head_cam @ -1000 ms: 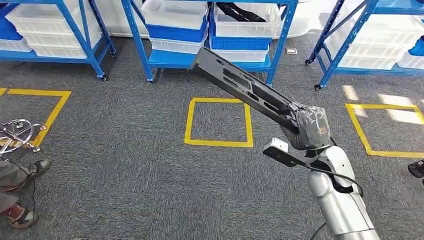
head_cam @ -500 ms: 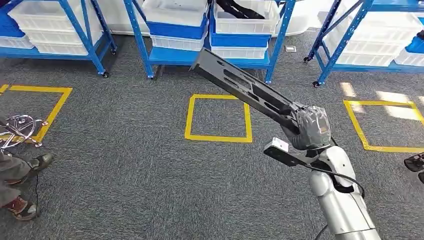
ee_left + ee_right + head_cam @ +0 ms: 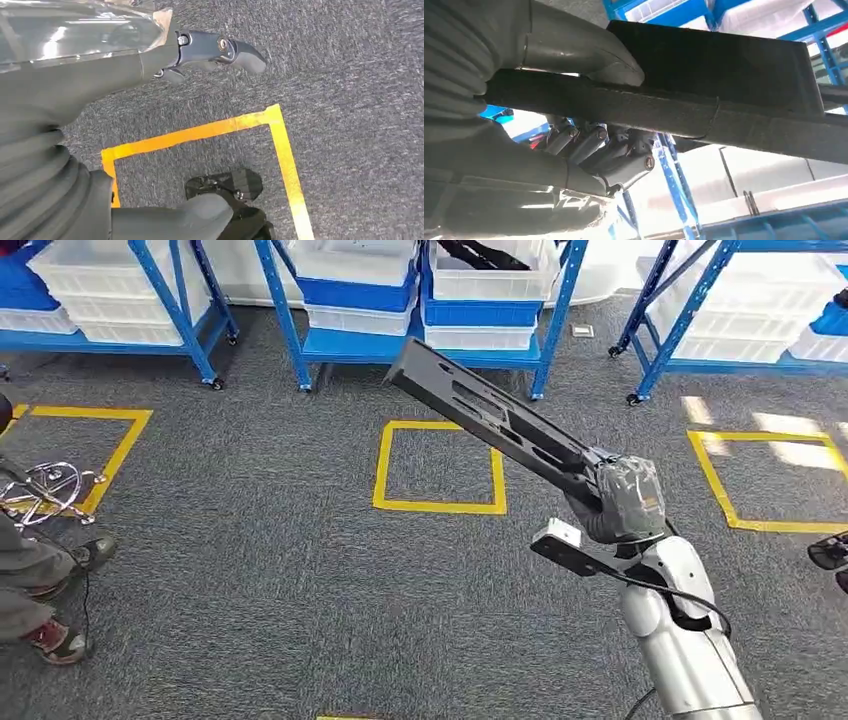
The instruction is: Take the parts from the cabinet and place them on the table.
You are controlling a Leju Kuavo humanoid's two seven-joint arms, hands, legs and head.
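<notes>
Far to the left of the right hand, a person's shoes and the shiny base of a stool rest on the grey floor. The left hand hangs low over the floor by a line of yellow tape. Its fingers are spread out and it holds nothing, likely because this job needs just one hand.

Ahead of the right hand, a yellow square is taped on the floor. Past it stand blue racks with white bins and blue bins.

The long black part sticks out up and to the left from the right hand. The hand grips it tight at the near end, thumb on one side and fingers curled under the other. That firm hold probably stops the long part from tipping. The part is up in the air, away from the racks, and the hand is holding it almost still.
</notes>
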